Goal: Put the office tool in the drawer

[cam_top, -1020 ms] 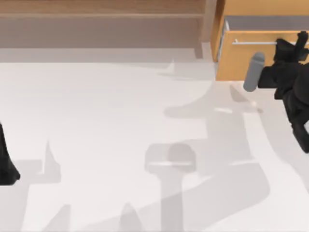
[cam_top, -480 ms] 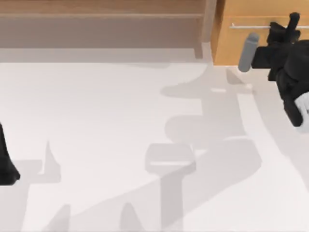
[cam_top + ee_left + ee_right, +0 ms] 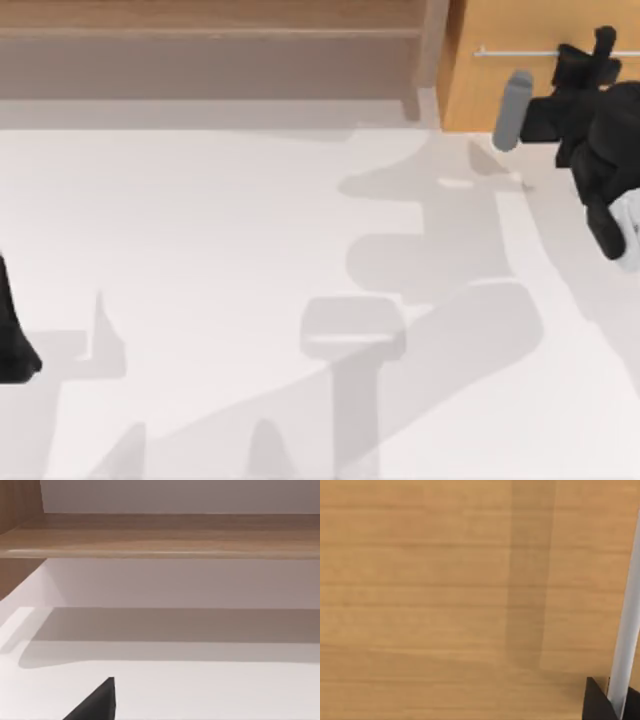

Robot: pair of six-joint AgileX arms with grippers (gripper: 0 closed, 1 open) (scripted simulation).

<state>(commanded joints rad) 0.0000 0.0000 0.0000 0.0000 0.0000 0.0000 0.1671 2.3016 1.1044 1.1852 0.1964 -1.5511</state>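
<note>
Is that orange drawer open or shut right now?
Shut. The drawer front sits flush with no inside visible from above, and the right gripper is at its silver handle.

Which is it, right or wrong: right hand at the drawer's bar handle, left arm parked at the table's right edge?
Wrong on one point. The left arm is parked at the left edge of the table, not the right, as the top view shows. The rest holds: the right hand is at the bar handle of the drawer.

Orange-tan drawer (image 3: 520,75) at table's far right, front shut, silver handle (image 3: 525,52) across it
</note>
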